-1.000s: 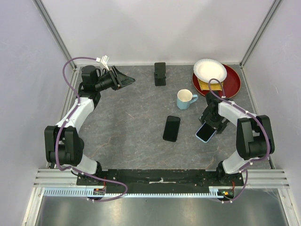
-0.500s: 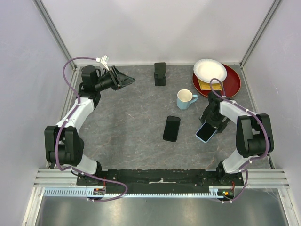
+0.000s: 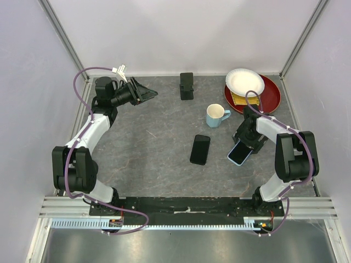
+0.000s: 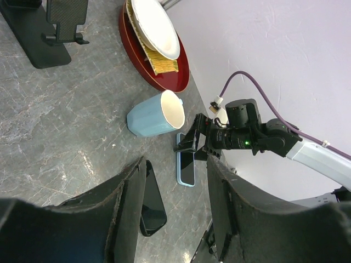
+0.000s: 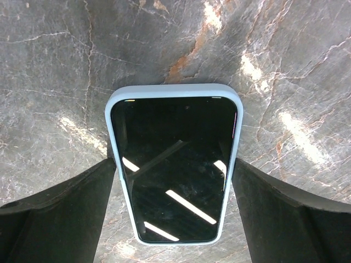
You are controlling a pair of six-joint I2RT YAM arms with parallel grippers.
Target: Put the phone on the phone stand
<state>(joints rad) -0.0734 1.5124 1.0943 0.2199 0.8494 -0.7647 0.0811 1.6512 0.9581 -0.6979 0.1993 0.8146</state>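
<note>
The blue-cased phone [image 5: 174, 163] is being straddled lengthwise by the right gripper [image 5: 174, 219] — jaws open, nothing yet gripped.

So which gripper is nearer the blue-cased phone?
Right. The right gripper straddles the blue-cased phone; the left gripper hangs far off at the table's back left.

Two slender arms are seen in the overhead view, each built from white tubular links joined by black cylindrical joints. A purple cable is looped along the left arm [image 3: 88, 129] and another along the right arm [image 3: 285, 148]; a white connector is fitted at the left cable's upper end. A small green light is lit on the right arm's black wrist housing. Matte black, ridged wedge-shaped fingers [image 4: 82, 219] are carried on the left wrist, and similar black fingers [image 5: 60, 200] on the right wrist.
</note>
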